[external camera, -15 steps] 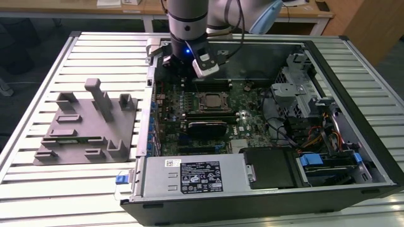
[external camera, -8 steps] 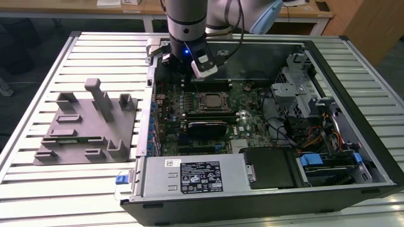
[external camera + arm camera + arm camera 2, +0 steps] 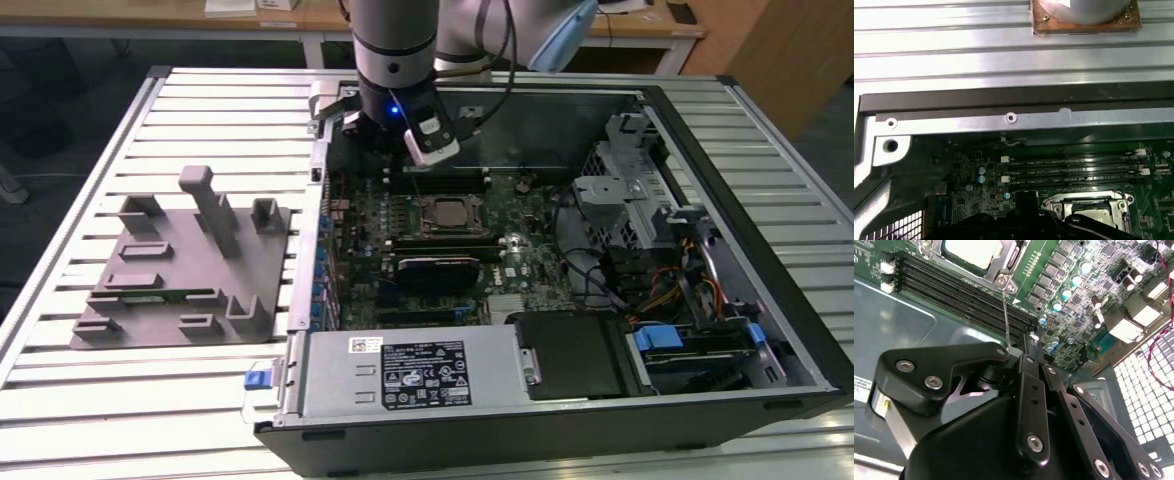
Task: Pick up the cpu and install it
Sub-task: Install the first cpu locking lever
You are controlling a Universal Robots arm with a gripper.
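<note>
You have the open computer case lying on the slatted table, with the arm reaching in from 12 o'clock and the gripper hanging over the far edge of the motherboard. The cpu sits in its socket frame at about 5 o'clock of the gripper, apart from it, with black memory slots between them. At 9 o'clock of the case you see a grey fixture plate with upright posts, and at 6 o'clock a silver power supply box lies along the case's near wall.
</note>
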